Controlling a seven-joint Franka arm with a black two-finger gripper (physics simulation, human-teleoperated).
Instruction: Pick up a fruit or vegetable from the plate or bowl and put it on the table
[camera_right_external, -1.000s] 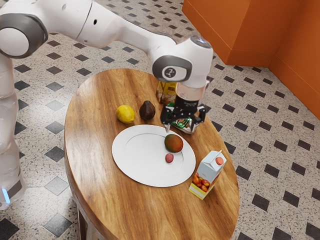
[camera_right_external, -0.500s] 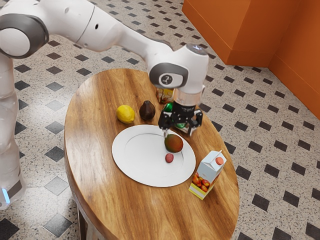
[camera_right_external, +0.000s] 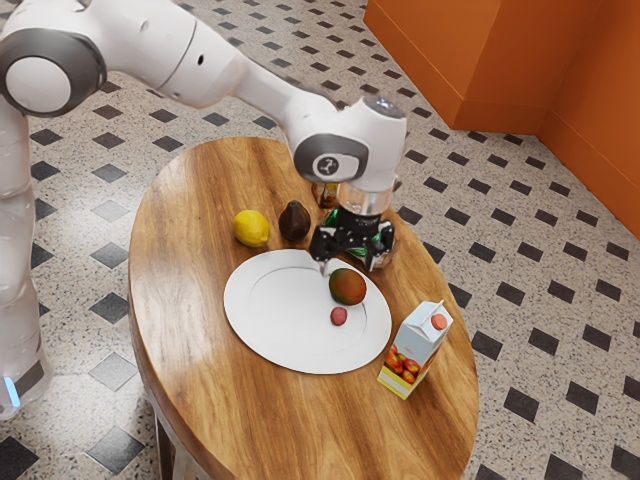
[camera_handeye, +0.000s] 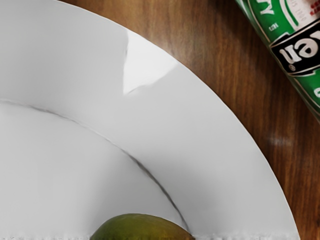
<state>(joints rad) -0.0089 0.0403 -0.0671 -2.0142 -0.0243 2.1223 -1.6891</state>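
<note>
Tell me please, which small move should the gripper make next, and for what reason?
I would probably lower the open gripper a little toward the mango, fingers on either side. The mango rests ungrasped on the plate, and the wrist view has it at the lower edge, so the hand seems close to over it.

A red-green oval mango rests on the white oval plate, toward the exterior view's right. A small red fruit lies just on the mango's near side.
</note>
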